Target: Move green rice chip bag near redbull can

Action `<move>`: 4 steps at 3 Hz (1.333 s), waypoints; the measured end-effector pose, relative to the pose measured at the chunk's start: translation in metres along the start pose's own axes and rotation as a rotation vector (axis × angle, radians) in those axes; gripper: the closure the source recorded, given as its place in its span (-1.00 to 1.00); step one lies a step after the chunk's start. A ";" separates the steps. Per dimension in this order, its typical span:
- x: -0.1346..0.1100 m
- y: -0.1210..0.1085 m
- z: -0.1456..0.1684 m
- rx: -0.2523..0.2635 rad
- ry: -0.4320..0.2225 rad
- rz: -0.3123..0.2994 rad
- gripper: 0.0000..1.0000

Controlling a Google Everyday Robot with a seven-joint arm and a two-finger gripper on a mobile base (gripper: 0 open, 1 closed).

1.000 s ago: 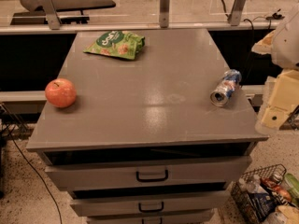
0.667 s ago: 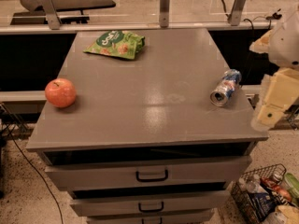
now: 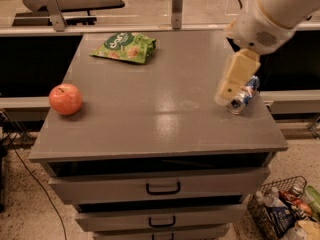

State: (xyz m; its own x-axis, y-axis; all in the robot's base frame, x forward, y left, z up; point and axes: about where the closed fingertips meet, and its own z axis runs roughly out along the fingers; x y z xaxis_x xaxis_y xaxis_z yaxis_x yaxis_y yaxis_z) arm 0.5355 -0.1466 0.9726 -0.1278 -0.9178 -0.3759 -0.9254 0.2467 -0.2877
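Note:
The green rice chip bag (image 3: 125, 46) lies flat at the far left of the grey cabinet top (image 3: 160, 119). The redbull can (image 3: 244, 97) lies on its side near the right edge, partly hidden behind my arm. My gripper (image 3: 231, 82) hangs from the white arm at the upper right, above the right side of the top, in front of and over the can, far from the bag.
A red apple (image 3: 65, 99) sits near the left edge. Drawers with handles (image 3: 163, 188) are below the top. A wire basket of items (image 3: 287, 211) stands on the floor at the lower right. Railings run behind the cabinet.
My arm has swung in from the right edge and now reaches over the right side of the top, covering part of the can. The bag, apple and can have not moved.

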 end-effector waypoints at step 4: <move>-0.102 -0.075 0.075 0.080 -0.182 -0.019 -1.00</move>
State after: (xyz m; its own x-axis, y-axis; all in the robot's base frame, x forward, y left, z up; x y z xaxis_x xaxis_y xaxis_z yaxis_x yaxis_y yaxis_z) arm 0.6452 -0.0486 0.9660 -0.0370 -0.8530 -0.5206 -0.8948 0.2602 -0.3627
